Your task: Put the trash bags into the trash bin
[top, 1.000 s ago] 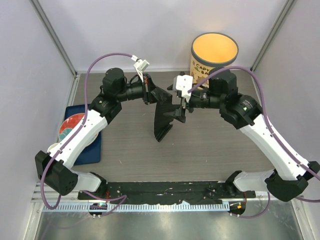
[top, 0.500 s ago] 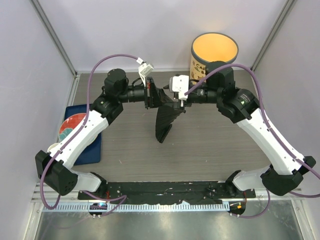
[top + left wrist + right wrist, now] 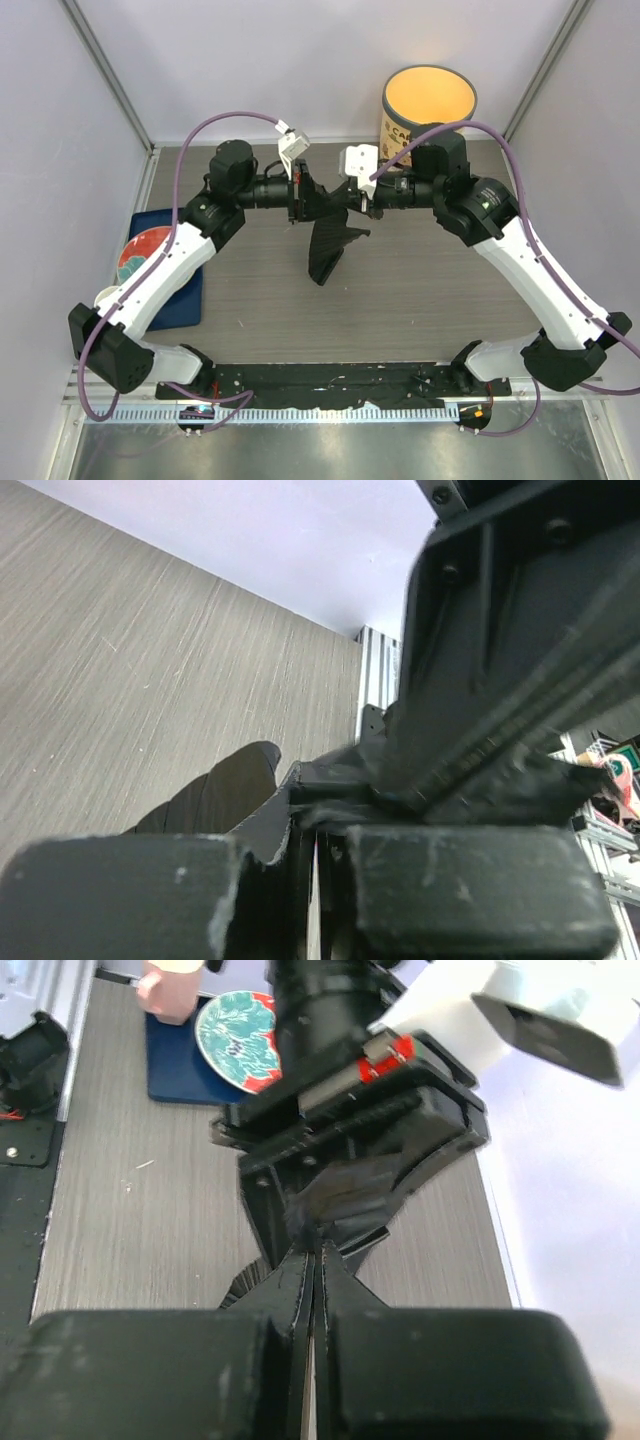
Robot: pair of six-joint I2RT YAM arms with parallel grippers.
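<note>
Top external shows left gripper (image 3: 303,200) and right gripper (image 3: 362,203) both pinching the trash bag (image 3: 328,245); part them evenly without loosening either pinch

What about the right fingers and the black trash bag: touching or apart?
Touching. The right wrist view shows the right fingers closed on a thin fold of the trash bag, with no gap.
</note>
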